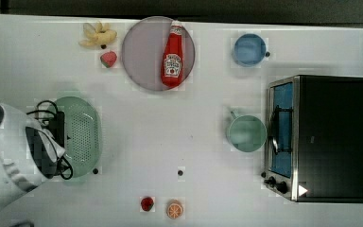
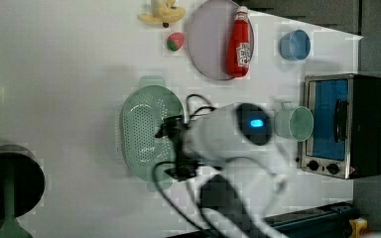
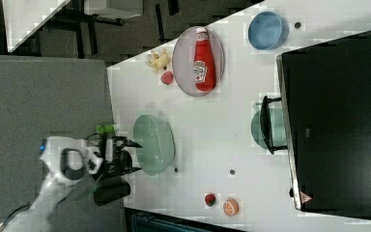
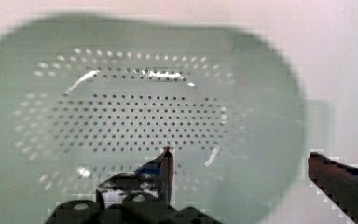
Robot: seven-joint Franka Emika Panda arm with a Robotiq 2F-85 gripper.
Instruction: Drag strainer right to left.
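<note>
strainer [image 1: 82,135]: pale mint-green oval colander lying open side up on the white bench [image 1: 179,137], toward the top view's left; its long axis runs up and down in the top view, with a tab handle at each end
tool [image 4: 242,158]: jaws stand wide apart, holding nothing; in the wrist view one dark finger [image 4: 165,168] sits over the perforated bowl, the other beyond the rim next to a tab handle, so the two straddle the strainer's rim at that end
arm: white, entering from the top view's lower left, its wrist and black cables over the strainer's left side in the top view
plate [image 1: 144,54]: flat lilac round plate near the top view's upper edge, well apart from the strainer
ketchup bottle [image 1: 172,56]: red, lying on its side on the plate
mint-green mug [image 1: 246,132]: just beside the toaster oven [image 1: 321,137], at the top view's right
blue mug [image 1: 249,49]: above the oven in the top view
banana [image 1: 97,35]: peeled, near the plate's left in the top view, a strawberry [image 1: 108,59] just below it
small fruit: a second strawberry [image 1: 146,204] and an orange half [image 1: 174,209], side by side near the top view's lower edge
</note>
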